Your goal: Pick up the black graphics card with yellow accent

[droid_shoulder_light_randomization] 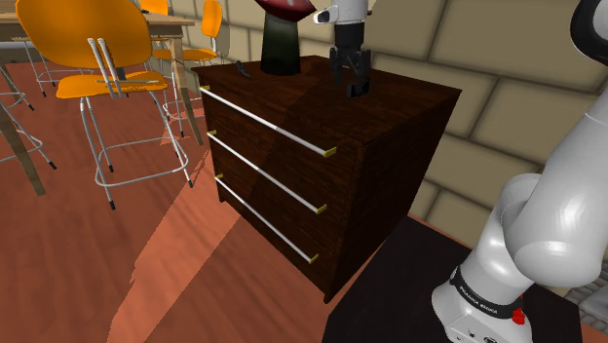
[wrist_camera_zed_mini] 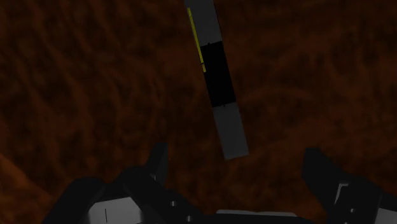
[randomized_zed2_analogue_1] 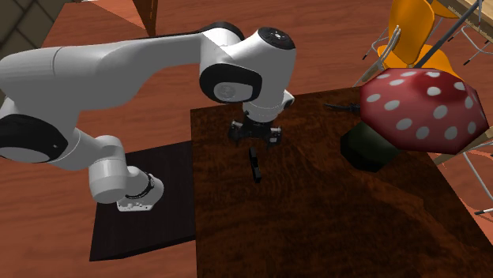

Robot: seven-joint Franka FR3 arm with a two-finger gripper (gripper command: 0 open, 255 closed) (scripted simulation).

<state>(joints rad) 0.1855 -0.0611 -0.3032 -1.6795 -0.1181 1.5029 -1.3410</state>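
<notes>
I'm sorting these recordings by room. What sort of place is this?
Probably a home's dining or living area: orange chairs on a wooden floor, a dark wooden chest of drawers, and a red spotted mushroom ornament on top.

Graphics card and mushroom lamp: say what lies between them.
Nothing; the second exterior view shows bare dresser top between the graphics card and the mushroom lamp.
</notes>
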